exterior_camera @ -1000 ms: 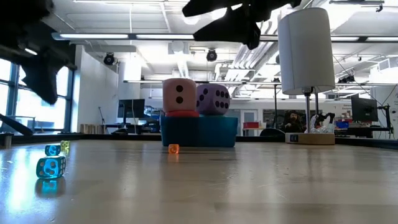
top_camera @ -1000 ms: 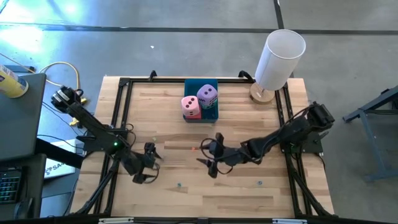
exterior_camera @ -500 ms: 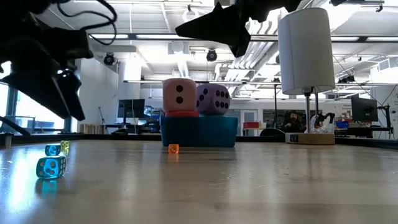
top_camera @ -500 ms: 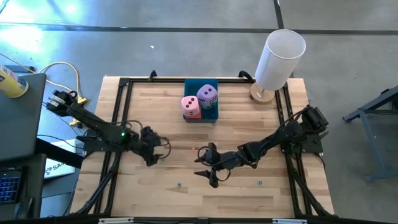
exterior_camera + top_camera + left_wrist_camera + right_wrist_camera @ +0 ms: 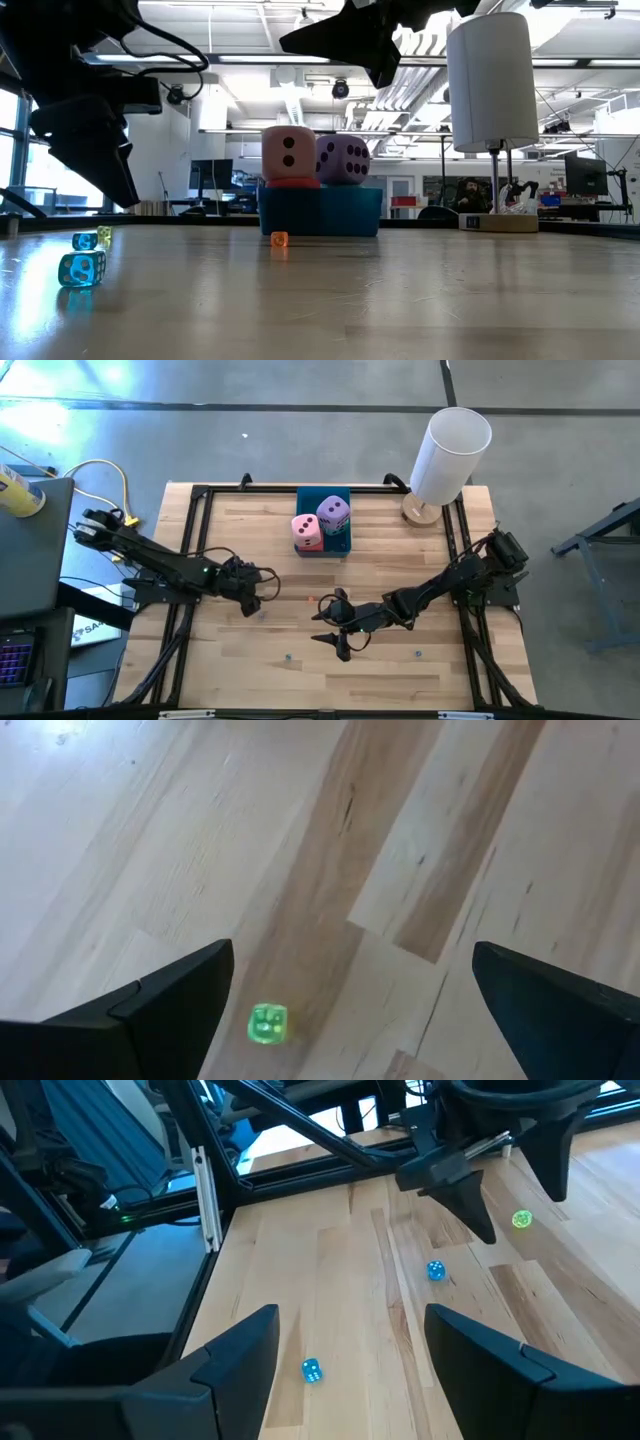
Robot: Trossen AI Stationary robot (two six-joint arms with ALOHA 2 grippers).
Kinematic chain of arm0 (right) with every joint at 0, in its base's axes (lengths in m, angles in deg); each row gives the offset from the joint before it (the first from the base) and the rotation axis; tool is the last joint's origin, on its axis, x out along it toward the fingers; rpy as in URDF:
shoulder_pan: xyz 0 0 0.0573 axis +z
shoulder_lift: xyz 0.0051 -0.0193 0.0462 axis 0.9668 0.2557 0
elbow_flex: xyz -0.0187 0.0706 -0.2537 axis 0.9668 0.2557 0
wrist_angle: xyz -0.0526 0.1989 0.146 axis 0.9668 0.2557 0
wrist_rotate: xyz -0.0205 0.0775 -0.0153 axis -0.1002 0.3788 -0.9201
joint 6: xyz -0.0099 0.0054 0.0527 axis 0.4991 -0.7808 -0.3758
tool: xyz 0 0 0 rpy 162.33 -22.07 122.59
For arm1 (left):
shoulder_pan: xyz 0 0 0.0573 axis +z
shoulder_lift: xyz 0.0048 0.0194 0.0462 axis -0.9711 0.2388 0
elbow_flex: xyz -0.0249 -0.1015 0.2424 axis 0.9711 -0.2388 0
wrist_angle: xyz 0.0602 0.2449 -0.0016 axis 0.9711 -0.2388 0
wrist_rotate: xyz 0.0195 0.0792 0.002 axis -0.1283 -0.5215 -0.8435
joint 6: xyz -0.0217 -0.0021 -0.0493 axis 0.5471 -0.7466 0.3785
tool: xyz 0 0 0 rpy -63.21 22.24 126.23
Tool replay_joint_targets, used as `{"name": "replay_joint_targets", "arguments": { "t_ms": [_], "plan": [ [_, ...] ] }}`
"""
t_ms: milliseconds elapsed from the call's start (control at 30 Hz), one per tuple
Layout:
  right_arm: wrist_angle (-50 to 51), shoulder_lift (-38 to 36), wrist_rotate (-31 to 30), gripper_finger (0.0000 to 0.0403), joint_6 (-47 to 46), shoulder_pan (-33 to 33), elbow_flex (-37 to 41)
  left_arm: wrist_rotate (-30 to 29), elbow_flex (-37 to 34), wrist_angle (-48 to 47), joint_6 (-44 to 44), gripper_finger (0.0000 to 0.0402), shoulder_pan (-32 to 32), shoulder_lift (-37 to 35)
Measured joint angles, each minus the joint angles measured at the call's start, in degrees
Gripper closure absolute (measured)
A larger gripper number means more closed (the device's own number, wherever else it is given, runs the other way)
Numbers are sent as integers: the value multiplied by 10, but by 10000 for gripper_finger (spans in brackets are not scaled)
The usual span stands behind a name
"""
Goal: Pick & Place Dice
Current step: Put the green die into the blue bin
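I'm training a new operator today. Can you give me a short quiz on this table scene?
1. True or false: the pink die and the purple die sit in the blue tray.
2. What colour is the small die on the wood in front of the left tool? A green, B black, C white.
3. Fill in: the right tool, over the middle of the table, holds ____.

Key: 1 true; 2 A; 3 nothing, it is open and empty.
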Motion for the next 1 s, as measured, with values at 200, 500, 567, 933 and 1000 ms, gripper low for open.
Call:
{"name": "replay_joint_targets", "arguments": {
  "t_ms": [200, 500, 567, 933, 1000],
  "plan": [
    [4, 0, 1, 160, 0, 0, 0, -45, 0, -56, 26, 4, -27, -30],
    [8, 0, 1, 160, 0, 5, 0, -57, 0, -110, 47, 4, -95, -79],
    [8, 0, 1, 160, 0, 5, 0, -63, 0, -145, 69, 4, -109, -100],
    [8, 0, -3, 160, 0, 5, 0, -155, -2, -191, 121, 4, -176, -218],
    [8, -1, -3, 160, 0, 5, 0, -162, -12, -191, 128, 4, -190, -230]
  ]
}}
